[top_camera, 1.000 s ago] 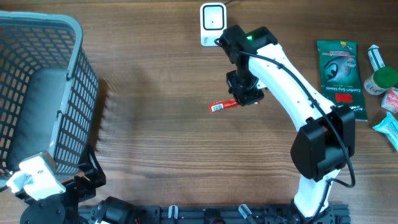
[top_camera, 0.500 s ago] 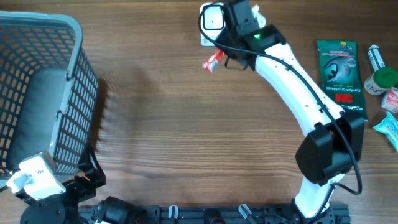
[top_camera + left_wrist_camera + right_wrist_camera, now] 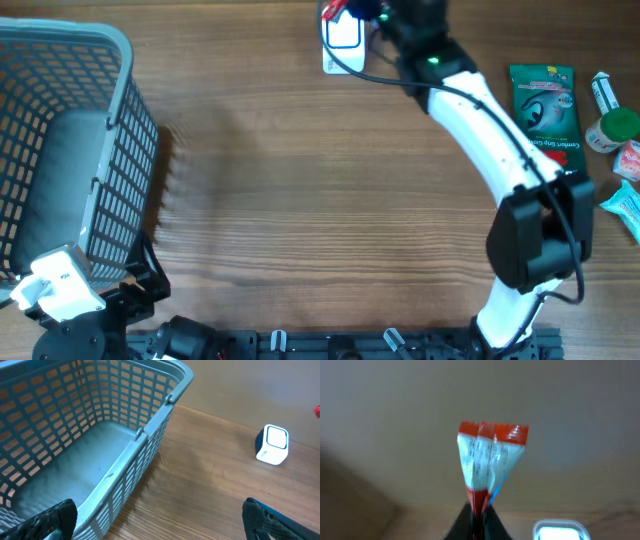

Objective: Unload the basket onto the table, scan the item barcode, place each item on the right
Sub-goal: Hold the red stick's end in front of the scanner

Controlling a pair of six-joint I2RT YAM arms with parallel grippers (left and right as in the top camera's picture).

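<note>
Pinched shut in the right fingers [image 3: 462, 530]: the bottom edge of a red-and-white sachet [image 3: 490, 460], upright, its print blurred. Close by, at the far edge of the table [image 3: 300, 200]: the white barcode scanner [image 3: 342, 35]. Spread wide on nothing, at the near left corner: the left fingers [image 3: 47, 522]. Just ahead of those, a blue-grey mesh basket [image 3: 125, 110], only its bare floor showing. Along the right edge, well apart from the scanner: a green 3M glove pack [image 3: 545, 110], a green-capped bottle [image 3: 615, 128], a teal packet [image 3: 625, 205].
</note>
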